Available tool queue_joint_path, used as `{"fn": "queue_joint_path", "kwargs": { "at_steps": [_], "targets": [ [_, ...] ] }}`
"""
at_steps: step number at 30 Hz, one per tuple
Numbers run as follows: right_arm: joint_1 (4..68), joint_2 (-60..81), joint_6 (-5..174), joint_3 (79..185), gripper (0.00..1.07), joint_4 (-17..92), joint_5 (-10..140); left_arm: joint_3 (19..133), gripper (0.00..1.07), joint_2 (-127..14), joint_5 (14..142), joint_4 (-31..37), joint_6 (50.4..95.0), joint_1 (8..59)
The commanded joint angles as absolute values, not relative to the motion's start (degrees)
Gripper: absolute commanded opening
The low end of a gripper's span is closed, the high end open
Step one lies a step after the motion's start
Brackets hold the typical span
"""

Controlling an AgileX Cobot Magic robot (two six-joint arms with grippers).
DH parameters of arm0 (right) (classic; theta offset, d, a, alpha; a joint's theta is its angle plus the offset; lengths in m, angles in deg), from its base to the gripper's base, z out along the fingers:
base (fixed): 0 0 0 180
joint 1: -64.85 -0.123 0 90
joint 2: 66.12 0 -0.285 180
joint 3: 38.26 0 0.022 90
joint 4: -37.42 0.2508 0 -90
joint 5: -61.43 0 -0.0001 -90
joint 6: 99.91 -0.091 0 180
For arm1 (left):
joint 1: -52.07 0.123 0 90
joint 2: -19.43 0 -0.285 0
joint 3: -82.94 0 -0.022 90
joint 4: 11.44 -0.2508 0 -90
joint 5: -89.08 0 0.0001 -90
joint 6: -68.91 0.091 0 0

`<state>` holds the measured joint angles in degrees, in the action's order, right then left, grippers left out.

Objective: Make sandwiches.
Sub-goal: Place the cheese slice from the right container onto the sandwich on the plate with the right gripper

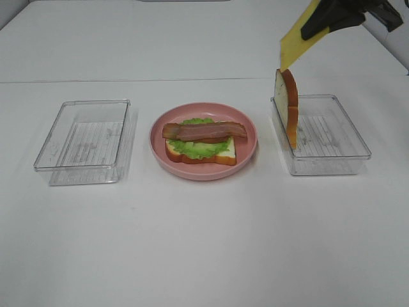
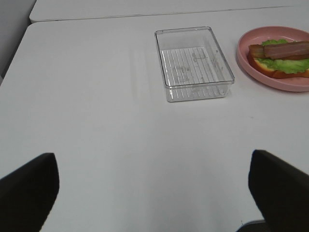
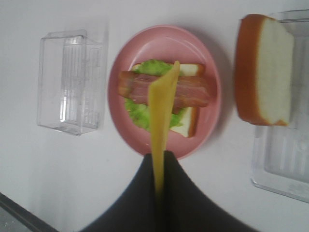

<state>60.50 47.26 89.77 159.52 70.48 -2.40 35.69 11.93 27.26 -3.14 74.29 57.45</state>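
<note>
On the pink plate (image 1: 245, 125) lies a partial sandwich (image 1: 203, 139): a white bread slice, green lettuce and bacon strips on top; it shows too in the left wrist view (image 2: 280, 59) and the right wrist view (image 3: 190, 94). My right gripper (image 1: 323, 25) hangs high at the back right, shut on a yellow cheese square (image 1: 299, 37), seen edge-on in the right wrist view (image 3: 161, 116). A second bread slice (image 1: 287, 102) stands on edge against the right clear tray (image 1: 329, 137). My left gripper's fingers (image 2: 29, 186) stand wide apart over bare table, holding nothing.
A clear plastic tray (image 1: 86, 141) sits left of the plate, with nothing in it. A table seam runs across the back.
</note>
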Motion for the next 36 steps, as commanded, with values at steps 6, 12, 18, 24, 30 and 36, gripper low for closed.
{"fn": "queue_joint_path", "kwargs": {
  "at_steps": [6,12,18,24,30,36],
  "targets": [
    [49.55,49.95,91.89,159.18,0.00,76.49,5.62,35.57,1.00,12.96,27.49,-2.56,73.72,57.05],
    [45.14,56.48,91.89,159.29,0.00,82.91,11.70,35.57,1.00,12.96,27.49,-2.51,73.72,57.05],
    [44.00,61.70,91.72,159.29,0.00,84.46,14.33,35.57,1.00,12.96,27.49,-2.51,73.72,57.05],
    [44.00,66.85,91.89,159.81,0.00,88.07,15.82,35.57,1.00,12.96,27.49,-2.51,73.72,57.05],
    [44.00,70.00,91.72,162.67,0.00,88.12,15.76,35.57,1.00,12.96,27.49,-2.51,73.72,57.05],
    [44.11,71.72,91.15,164.22,0.00,86.12,15.71,35.57,1.00,12.96,27.49,-2.51,73.72,57.05]
  ]
}}
